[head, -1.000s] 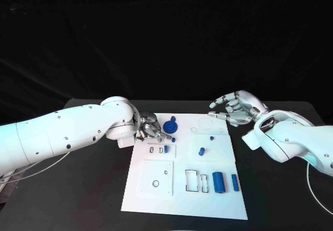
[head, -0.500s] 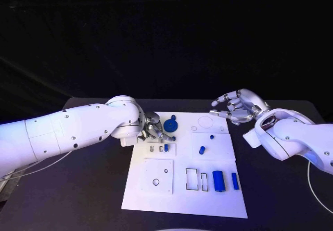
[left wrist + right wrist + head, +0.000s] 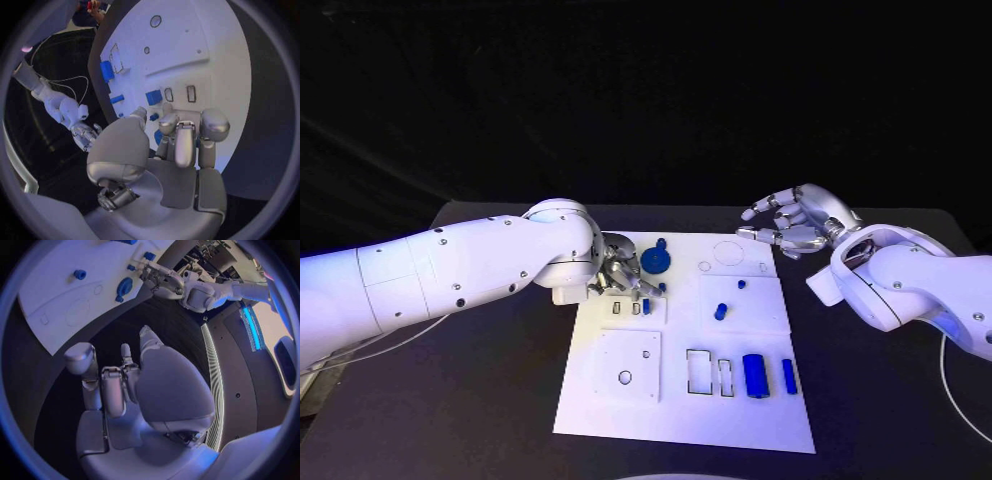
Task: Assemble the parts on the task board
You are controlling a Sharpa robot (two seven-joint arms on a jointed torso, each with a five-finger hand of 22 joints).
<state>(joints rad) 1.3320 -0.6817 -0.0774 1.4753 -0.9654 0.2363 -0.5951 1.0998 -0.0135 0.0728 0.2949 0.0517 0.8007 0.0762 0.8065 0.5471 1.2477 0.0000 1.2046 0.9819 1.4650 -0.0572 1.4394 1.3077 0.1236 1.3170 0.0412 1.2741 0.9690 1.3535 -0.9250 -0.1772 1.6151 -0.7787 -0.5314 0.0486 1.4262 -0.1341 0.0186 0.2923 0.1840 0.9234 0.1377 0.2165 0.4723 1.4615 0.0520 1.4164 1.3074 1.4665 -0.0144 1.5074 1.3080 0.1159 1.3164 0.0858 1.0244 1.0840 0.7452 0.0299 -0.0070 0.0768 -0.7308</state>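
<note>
Surface: black table (image 3: 488, 400), dark backdrop; white task board (image 3: 682, 410) at centre.
Left hand (image 3: 620, 272): at the board's far-left corner, fingers curled down beside a small blue part (image 3: 646, 306); whether it grips anything, cannot tell.
Right hand (image 3: 790, 225): raised off the board's far-right corner, fingers loosely curled, holding nothing.
Parts: blue disc (image 3: 655, 262) beside left hand; blue block (image 3: 756, 376) and slim bar (image 3: 789, 376) near the slots.
Risk: curled left fingers are beside the part; a blind push could knock it askew or shift the board.
</note>
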